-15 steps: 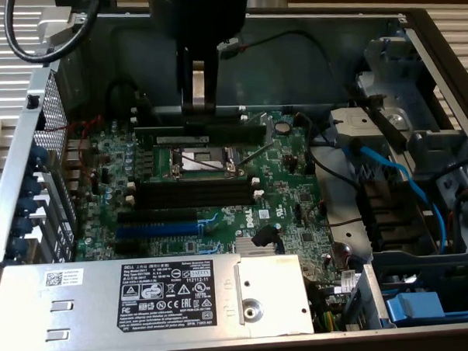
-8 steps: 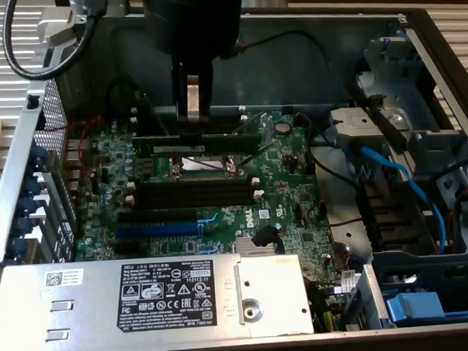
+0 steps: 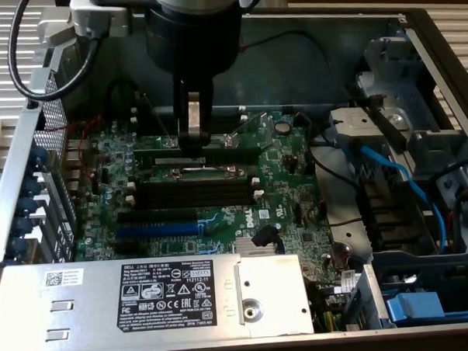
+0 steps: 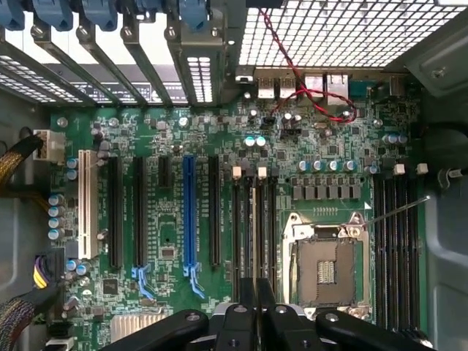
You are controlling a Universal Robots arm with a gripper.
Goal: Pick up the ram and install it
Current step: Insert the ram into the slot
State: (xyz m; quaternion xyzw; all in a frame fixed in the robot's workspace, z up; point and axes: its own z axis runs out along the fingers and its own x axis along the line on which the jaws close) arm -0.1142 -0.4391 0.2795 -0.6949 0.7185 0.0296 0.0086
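Closest to the lens, at six o'clock in the exterior view, sits the grey power supply (image 3: 270,298), its dark sticker (image 3: 165,295) headed DELL; the finer print I can't read. On the green motherboard (image 3: 296,180) I spot a Dell logo (image 3: 250,216) at four o'clock of the CPU socket (image 3: 203,174). Near eleven o'clock my gripper (image 3: 194,138) is clenched on the ram (image 3: 159,157), which stands on edge along a black slot just at six o'clock of that socket; whether it's seated I can't tell.

Both look down on motherboard (image 3: 285,181), wrist nearer
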